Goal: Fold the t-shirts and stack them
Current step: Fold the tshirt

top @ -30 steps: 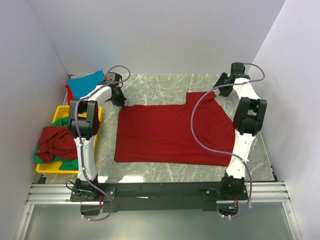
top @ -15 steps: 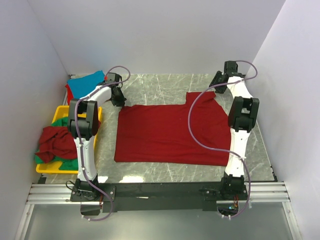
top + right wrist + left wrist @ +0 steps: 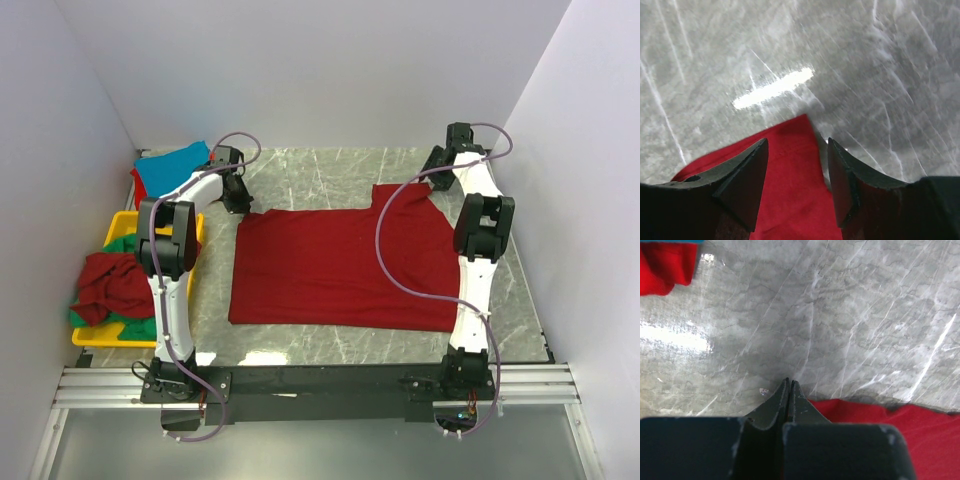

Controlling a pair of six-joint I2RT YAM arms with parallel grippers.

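Observation:
A dark red t-shirt (image 3: 340, 265) lies spread flat mid-table. My left gripper (image 3: 238, 198) is at its far left corner, jaws shut (image 3: 788, 382). The shirt's edge (image 3: 890, 425) runs up against the right finger, and the corner is drawn to a small peak there. My right gripper (image 3: 436, 165) is open at the far right sleeve. Its fingers straddle the sleeve's tip (image 3: 797, 145) just above the cloth (image 3: 790, 200). A turquoise shirt (image 3: 172, 165) lies folded at the far left. A green shirt (image 3: 125, 243) and a crumpled dark red one (image 3: 110, 285) lie in the tray.
The yellow tray (image 3: 125, 218) stands at the left edge beside the left arm. A red cloth (image 3: 137, 185) lies under the turquoise shirt and shows in the left wrist view (image 3: 662, 267). White walls close the back and both sides. Bare marble lies beyond the shirt.
My right arm has stretched a little farther back and left, bringing its open gripper over the sleeve tip. The left arm and the shirt have not moved.

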